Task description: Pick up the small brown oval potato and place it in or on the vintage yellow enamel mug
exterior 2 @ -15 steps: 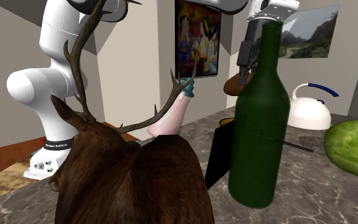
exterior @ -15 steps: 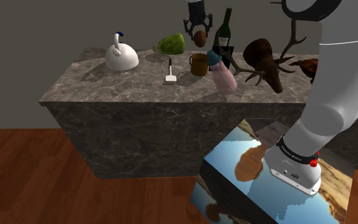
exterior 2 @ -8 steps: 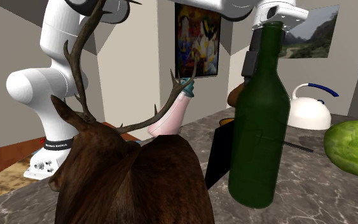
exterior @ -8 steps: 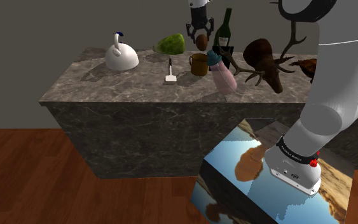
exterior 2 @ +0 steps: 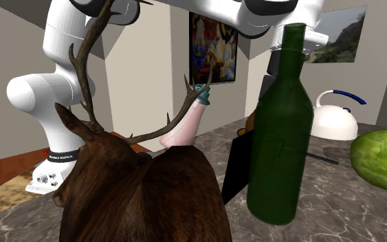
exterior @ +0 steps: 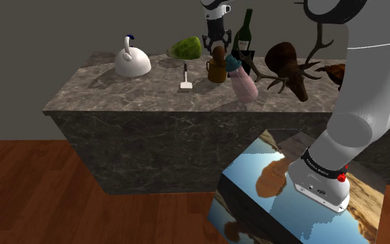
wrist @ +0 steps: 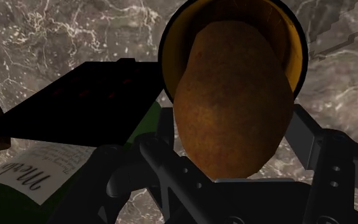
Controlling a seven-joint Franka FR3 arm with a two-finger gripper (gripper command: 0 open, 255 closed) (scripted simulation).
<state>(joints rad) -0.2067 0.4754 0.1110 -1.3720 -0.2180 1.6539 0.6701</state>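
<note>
Shoulder view: my gripper [exterior: 218, 43] hangs straight down over the marble counter [exterior: 117, 93], fingers pointing at 6 o'clock. The fingers pinch the potato [exterior: 219, 54] between them, one on each flank. It is brown, oval, long axis upright.

The potato sits directly above the mug [exterior: 217, 71], at the mug's 12 o'clock. Its lower end is at about rim level; I cannot tell whether it touches the rim.

Wrist view: the potato [wrist: 234, 102] lies between my fingers [wrist: 165, 181], and the gripper [wrist: 234, 137] is closed against its sides. Beyond it is the round mouth of the mug [wrist: 179, 35] — yellow inside, dark rim. The potato's far end lies within that circle.

Neighbours, clocked from the mug in the shoulder view:
- green wine bottle [exterior: 242, 38] at 1 o'clock, near
- pink baby bottle [exterior: 242, 82] at 4 o'clock, just beside, tilted
- brown deer head with antlers [exterior: 290, 66] at 3 o'clock
- white brush [exterior: 185, 77] at 9 o'clock
- green melon [exterior: 186, 47] at 10 o'clock
- white kettle [exterior: 132, 61] at 9 o'clock, well apart

Second exterior view: the wine bottle [exterior 2: 279, 137] stands in front of my gripper and hides the fingers.
</note>
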